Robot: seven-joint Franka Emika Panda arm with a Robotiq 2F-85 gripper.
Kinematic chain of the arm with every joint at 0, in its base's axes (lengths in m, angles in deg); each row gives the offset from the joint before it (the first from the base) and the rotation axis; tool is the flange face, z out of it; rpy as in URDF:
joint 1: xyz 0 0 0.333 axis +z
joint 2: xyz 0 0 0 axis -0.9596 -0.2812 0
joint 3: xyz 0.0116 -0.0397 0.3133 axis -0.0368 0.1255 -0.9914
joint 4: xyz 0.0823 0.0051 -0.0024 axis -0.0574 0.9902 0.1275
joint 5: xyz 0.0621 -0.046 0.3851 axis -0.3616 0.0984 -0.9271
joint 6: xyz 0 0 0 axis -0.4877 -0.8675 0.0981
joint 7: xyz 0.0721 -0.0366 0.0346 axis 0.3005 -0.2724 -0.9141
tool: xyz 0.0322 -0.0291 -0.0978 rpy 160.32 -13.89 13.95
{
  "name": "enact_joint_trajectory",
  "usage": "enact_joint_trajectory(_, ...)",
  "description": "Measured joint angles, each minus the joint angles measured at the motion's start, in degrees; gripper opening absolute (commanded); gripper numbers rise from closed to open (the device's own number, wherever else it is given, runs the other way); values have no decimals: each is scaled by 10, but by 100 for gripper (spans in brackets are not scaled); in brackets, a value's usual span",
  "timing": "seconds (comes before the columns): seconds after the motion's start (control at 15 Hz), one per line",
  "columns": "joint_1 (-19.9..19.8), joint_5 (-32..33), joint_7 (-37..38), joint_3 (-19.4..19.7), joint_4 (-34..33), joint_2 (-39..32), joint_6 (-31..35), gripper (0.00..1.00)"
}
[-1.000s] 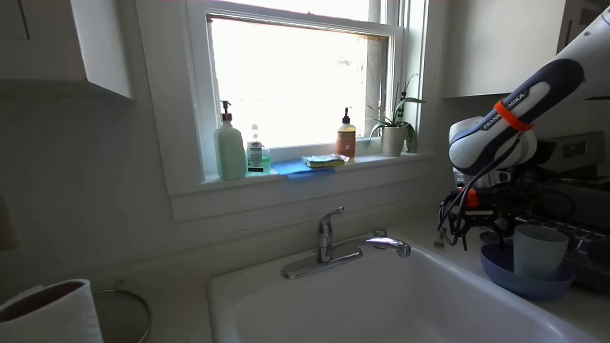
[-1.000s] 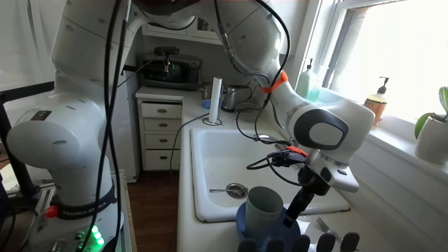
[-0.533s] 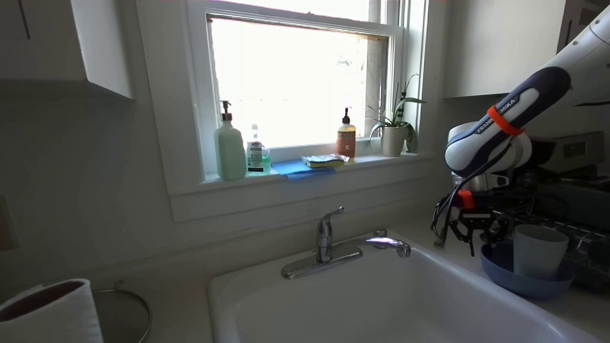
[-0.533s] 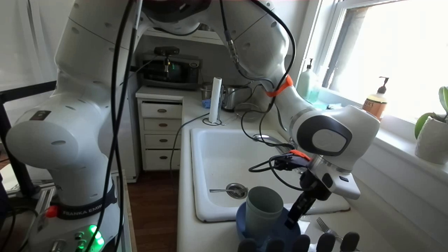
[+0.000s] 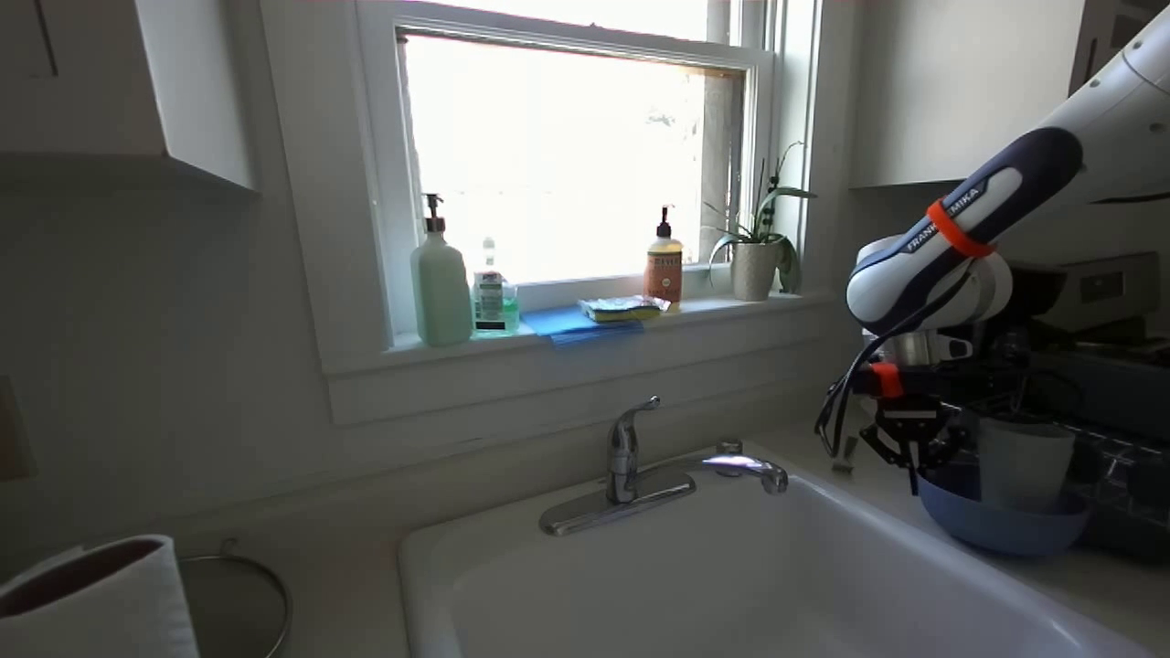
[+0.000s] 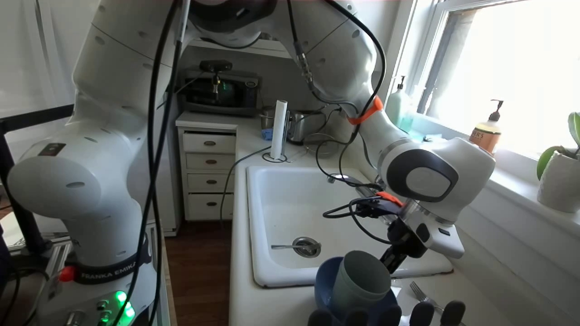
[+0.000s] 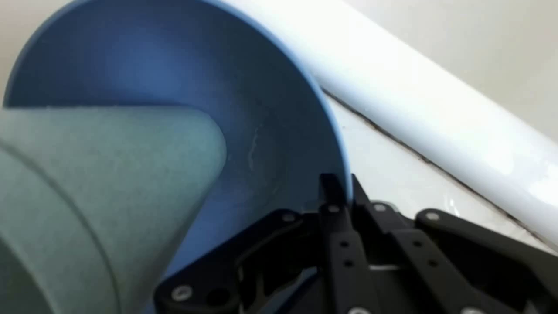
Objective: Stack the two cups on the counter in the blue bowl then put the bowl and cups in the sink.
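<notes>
The gripper [image 7: 346,188] is pinched narrow on the rim of the blue bowl [image 7: 279,113], which holds the stacked cups [image 7: 130,165]. The raised edge of the sink [image 6: 285,277] lies just beside the bowl, between it and the drain [image 6: 306,254], where a utensil [image 6: 282,246] rests. A fork [image 6: 419,291] on the counter [image 6: 276,305] and a dish rack [image 5: 1124,471] are near.
</notes>
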Motion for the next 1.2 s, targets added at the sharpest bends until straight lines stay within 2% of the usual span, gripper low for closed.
enact_joint_trajectory(0.4, 3, -2, 8, 0, -14, 0, -18, 1)
enact_joint_trajectory(1.2, 29, 0, 99, 1, -18, 0, 10, 1)
